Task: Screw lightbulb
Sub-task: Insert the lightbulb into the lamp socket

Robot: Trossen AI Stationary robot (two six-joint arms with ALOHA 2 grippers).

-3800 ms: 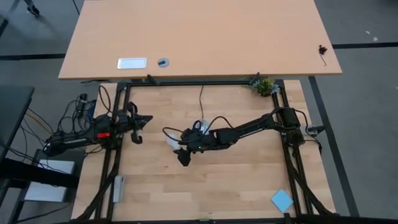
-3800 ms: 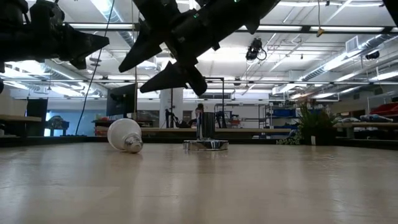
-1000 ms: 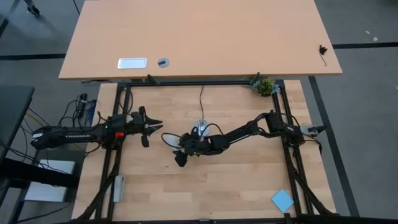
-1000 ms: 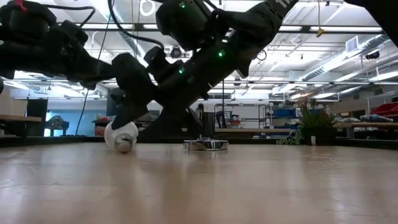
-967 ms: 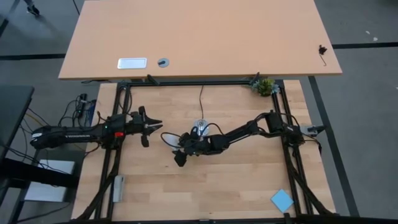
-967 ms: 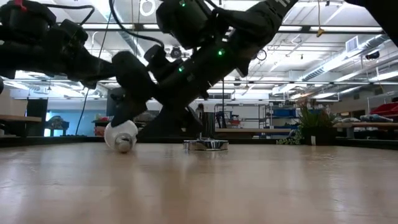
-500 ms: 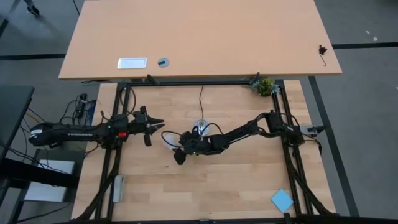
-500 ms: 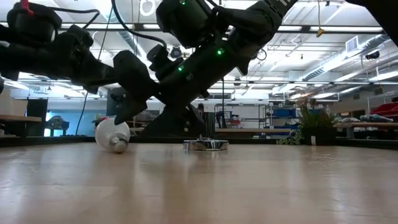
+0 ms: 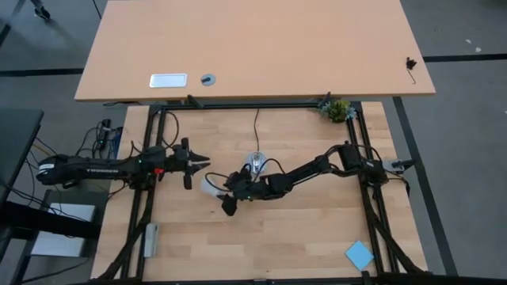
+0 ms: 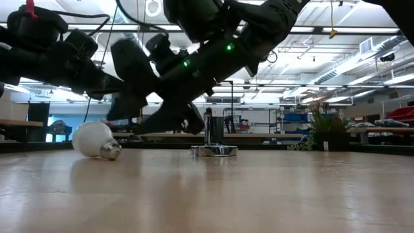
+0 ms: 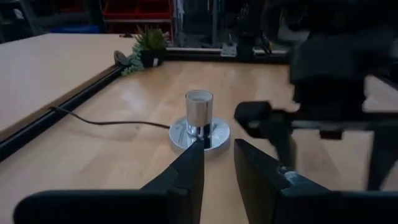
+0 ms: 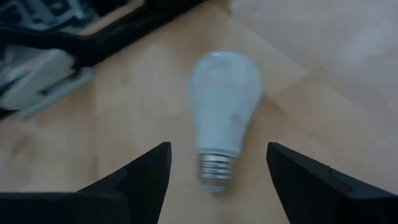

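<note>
— Since half a second ago the lightbulb (image 10: 94, 140) has rolled further toward the left arm's side; it lies on its side on the table (image 9: 301, 237), screw end pointing toward the right gripper, clear of both arms.

— What else is around it?

— That shiny socket base (image 9: 255, 161) stands a little way off, near the middle of the table, with its black cord (image 9: 256, 131) running to the far edge. A small plant (image 9: 337, 109) sits in the far right corner and a blue pad (image 9: 359, 255) in the near right corner. Between bulb and socket hangs the right arm's wrist, so that path is crowded from above.

— And the right gripper (image 12: 217, 171)?

— Spread wide, holding nothing. In its wrist view the fingers (image 12: 147, 172) frame the bulb (image 12: 222, 106) from the screw-end side without touching it. From above, the gripper (image 9: 227, 206) sits just beside the bulb (image 9: 210, 184).

— The left one?

— The left gripper (image 9: 192, 164) hovers near the left rail, close to the bulb, its fingers (image 11: 186, 174) parted by a narrow gap and empty, aimed at the socket (image 11: 199, 119).

— Room to move?

— Bare wood lies open toward the near edge and on the right half; the bulb itself is boxed between the two grippers, with the left rail (image 9: 139, 214) not far off.
</note>
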